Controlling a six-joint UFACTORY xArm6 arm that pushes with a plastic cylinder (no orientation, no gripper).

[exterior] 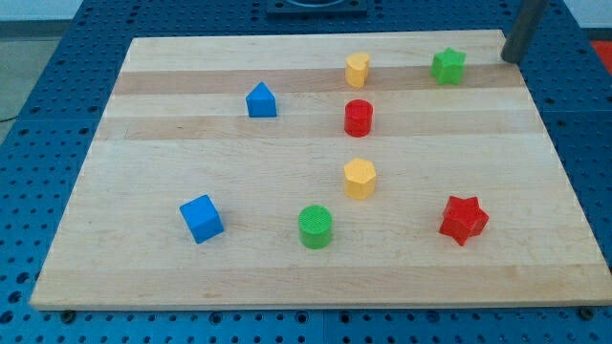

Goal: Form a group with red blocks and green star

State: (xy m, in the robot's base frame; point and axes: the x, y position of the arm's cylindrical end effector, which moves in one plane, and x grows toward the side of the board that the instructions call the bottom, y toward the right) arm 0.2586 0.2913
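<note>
Nearest the camera sit the green cylinder [315,226] and the blue cube [202,218], with the red star [464,219] toward the view's right at about the same depth. Farther up the tabletop [143,287] are a yellow hexagonal block [360,179], then the red cylinder [359,118], a blue house-shaped block [261,100], a second yellow block [358,69], and the green star [448,65] near the view's top right. The rod serves as end effector; it has no jaws to spread or press, and its tip [509,59] rests just to the right of the green star, touching no block.

The three task blocks lie well apart. A push on the green star toward the red cylinder could likely catch the upper yellow block, which stands close to that path, and drag it into the group. The star's points may also let it spin off the rod. Bringing the red star upward risks clipping the yellow hexagonal block below the red cylinder.
</note>
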